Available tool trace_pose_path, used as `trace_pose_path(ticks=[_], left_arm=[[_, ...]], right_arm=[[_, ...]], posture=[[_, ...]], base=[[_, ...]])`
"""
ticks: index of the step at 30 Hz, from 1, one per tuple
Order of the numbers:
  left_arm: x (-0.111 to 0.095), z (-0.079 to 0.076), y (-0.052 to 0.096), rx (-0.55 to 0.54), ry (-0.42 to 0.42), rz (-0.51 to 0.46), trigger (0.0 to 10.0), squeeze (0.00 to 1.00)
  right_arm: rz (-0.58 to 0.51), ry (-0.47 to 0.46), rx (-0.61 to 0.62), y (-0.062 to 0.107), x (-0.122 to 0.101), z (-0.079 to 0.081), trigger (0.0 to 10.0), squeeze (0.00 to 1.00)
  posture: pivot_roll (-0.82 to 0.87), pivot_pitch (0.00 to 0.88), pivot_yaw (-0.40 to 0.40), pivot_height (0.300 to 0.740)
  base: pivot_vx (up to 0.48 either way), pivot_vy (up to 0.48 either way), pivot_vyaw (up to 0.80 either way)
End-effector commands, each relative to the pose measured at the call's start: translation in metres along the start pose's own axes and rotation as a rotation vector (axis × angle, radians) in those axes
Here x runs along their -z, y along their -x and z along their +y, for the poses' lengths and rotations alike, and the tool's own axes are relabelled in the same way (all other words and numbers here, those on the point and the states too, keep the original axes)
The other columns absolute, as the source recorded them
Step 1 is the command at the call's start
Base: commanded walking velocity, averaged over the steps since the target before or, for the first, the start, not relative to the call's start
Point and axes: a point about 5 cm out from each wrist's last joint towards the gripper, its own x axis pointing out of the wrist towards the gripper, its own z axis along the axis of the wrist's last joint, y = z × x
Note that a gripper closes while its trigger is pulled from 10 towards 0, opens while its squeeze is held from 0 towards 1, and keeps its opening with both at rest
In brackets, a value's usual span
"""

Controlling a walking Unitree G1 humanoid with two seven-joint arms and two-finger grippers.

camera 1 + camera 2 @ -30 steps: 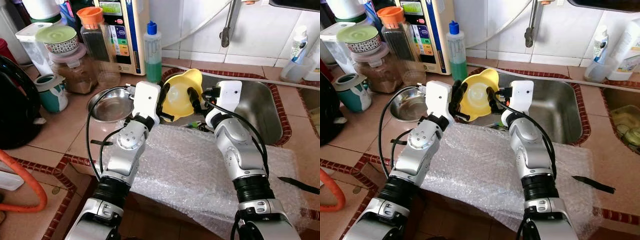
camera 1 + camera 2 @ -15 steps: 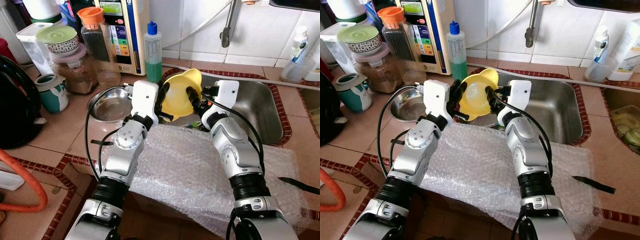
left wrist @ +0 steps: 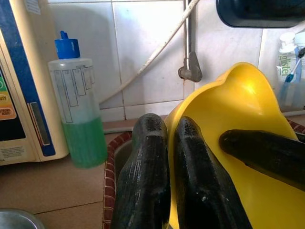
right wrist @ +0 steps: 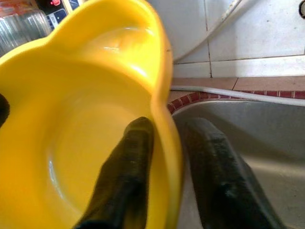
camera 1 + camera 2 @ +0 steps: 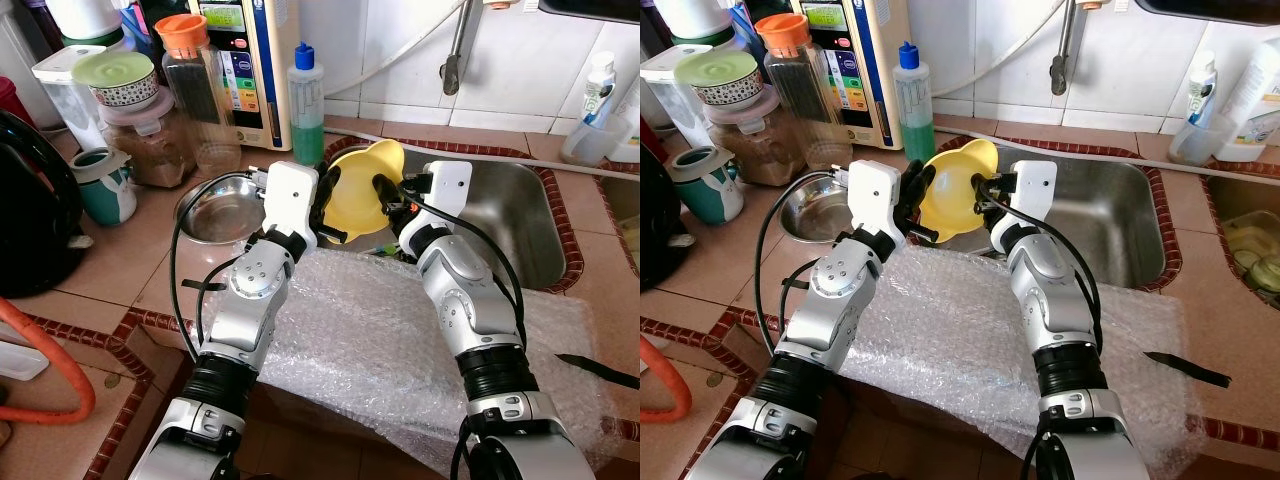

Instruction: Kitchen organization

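L gripper (image 5: 333, 200) jaws clamped on yellow bowl (image 5: 362, 190) rim | R gripper (image 5: 388, 197) open around opp rim | risk: uneven pull, bowl slips into sink (image 5: 520, 215)

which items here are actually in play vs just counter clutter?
In play:
yellow bowl, tilted at the sink's near-left corner
left gripper, clamped on the bowl's rim, and right gripper, still open around it
sink

Clutter:
steel bowl
green soap bottle
bubble wrap
teal mug
jars
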Motion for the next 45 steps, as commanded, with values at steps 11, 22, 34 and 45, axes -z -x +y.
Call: trace_pose_path(ticks=[11,22,34,45], left_arm=[[-0.019,-0.006,-0.003,0.05,0.005,-0.085,10.0,0.0],[-0.018,-0.005,-0.002,0.05,0.032,-0.072,10.0,0.0],[-0.02,-0.005,-0.002,0.057,0.094,-0.083,10.0,1.0],[-0.019,-0.021,0.005,0.167,0.192,-0.051,10.0,1.0]], right_arm=[[0.044,-0.032,0.094,0.003,0.009,-0.017,0.0,0.0],[0.034,-0.038,0.126,0.002,0.007,-0.021,0.0,0.0],[0.007,-0.023,0.218,-0.001,0.003,-0.033,0.0,0.0],[0.011,0.138,0.329,-0.005,-0.001,-0.063,0.0,0.0]], posture=[[0.09,0.02,0.099,0.74],[0.09,0.022,0.099,0.74],[0.09,0.022,0.099,0.74],[0.11,0.02,0.088,0.74]], base=[[0.0,0.0,0.0],[0.0,0.0,0.0],[0.0,0.0,0.0],[0.0,0.0,0.0]])
